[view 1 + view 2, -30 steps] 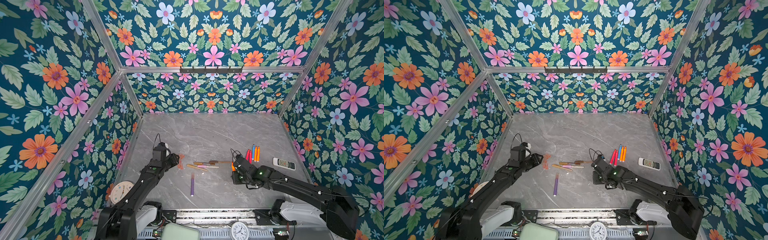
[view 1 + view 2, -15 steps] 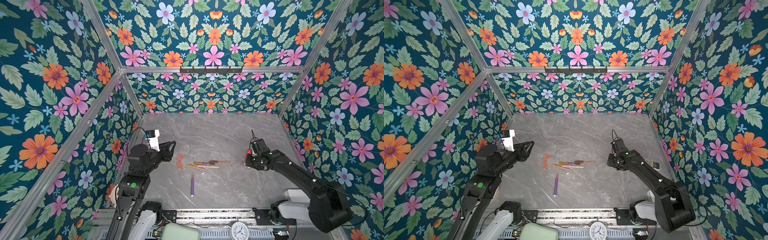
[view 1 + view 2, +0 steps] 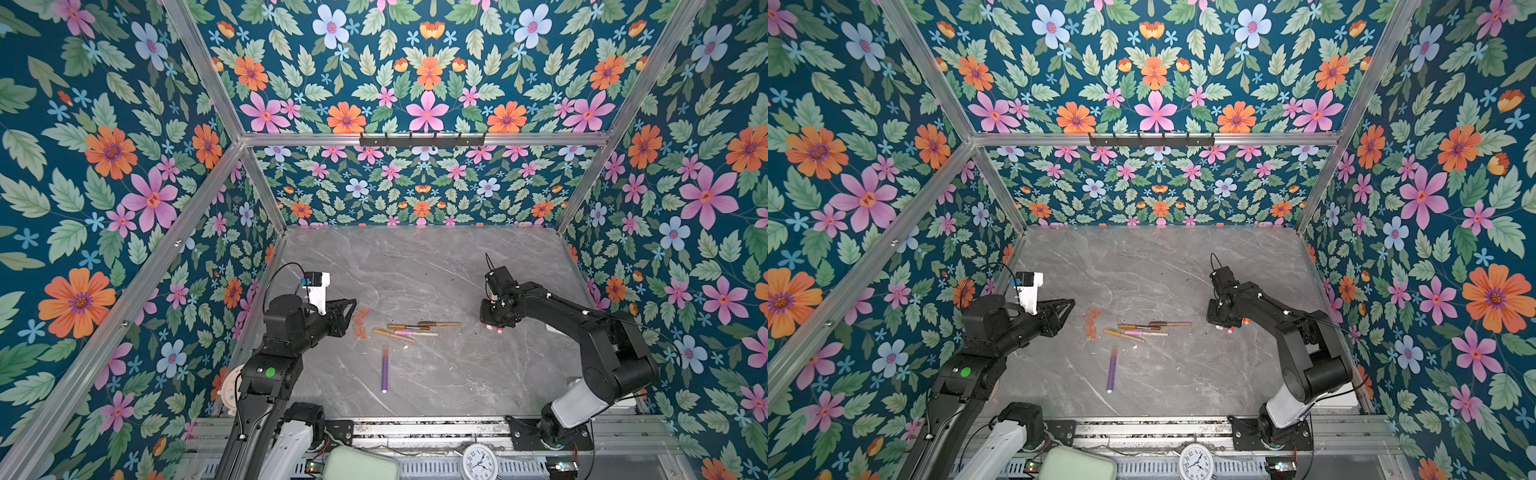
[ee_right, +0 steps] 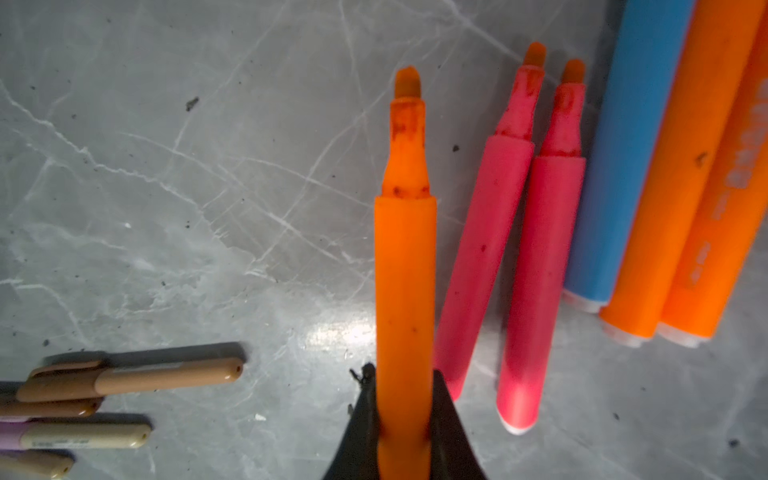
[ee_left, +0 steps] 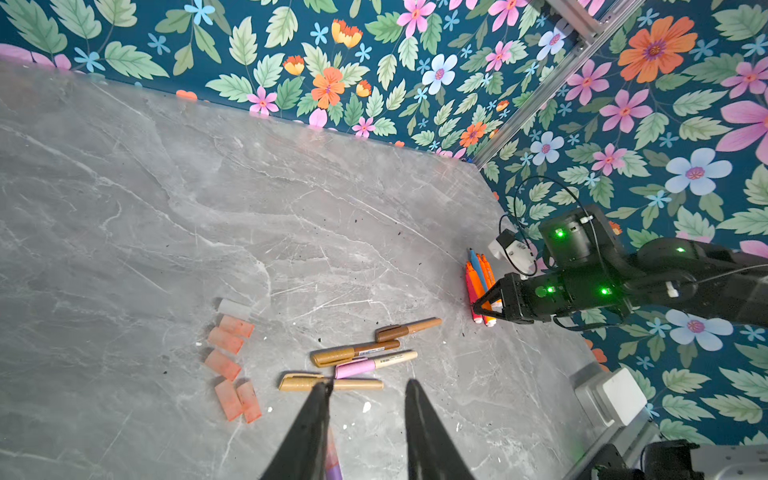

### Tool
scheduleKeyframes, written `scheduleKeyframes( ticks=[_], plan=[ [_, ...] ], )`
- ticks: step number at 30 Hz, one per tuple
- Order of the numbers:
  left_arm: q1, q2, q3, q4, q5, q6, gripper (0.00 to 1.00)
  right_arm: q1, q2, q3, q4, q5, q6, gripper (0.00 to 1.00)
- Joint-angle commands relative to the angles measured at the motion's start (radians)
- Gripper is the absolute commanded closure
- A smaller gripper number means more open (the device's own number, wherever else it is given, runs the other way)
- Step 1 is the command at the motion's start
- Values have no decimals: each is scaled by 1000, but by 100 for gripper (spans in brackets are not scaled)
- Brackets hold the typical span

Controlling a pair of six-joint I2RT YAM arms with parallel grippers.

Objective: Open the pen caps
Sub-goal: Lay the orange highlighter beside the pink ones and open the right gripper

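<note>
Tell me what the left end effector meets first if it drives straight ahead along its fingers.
Nothing near: in the left wrist view the gold-capped pen lies across the gap just past the tips of the open left end effector, but well below its path. What it would meet farther on, I cannot tell.

Left gripper (image 5: 366, 383) held level, jaws parted. Right gripper (image 4: 403, 372) angled down, jaws clamped on orange pen (image 4: 405, 257).
</note>
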Motion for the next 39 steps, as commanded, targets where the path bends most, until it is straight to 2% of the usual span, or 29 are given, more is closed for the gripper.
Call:
scheduleKeyframes(
  ticks=[1,13,24,28,39],
  plan=[
    [-1,-8,0,21,-3,13,67,0,19,14,9,-9,17,100],
    [-1,-6,-8,34,6,6,68,0,93,53,-61,72,69,100],
    [0,-2,-12,37,9,5,68,0,76,38,-64,103,88,100],
    [-1,-2,-12,37,11,6,68,1,78,38,-63,101,87,89],
    [-1,2,-12,38,12,5,68,1,78,37,-53,91,81,73]
  ],
)
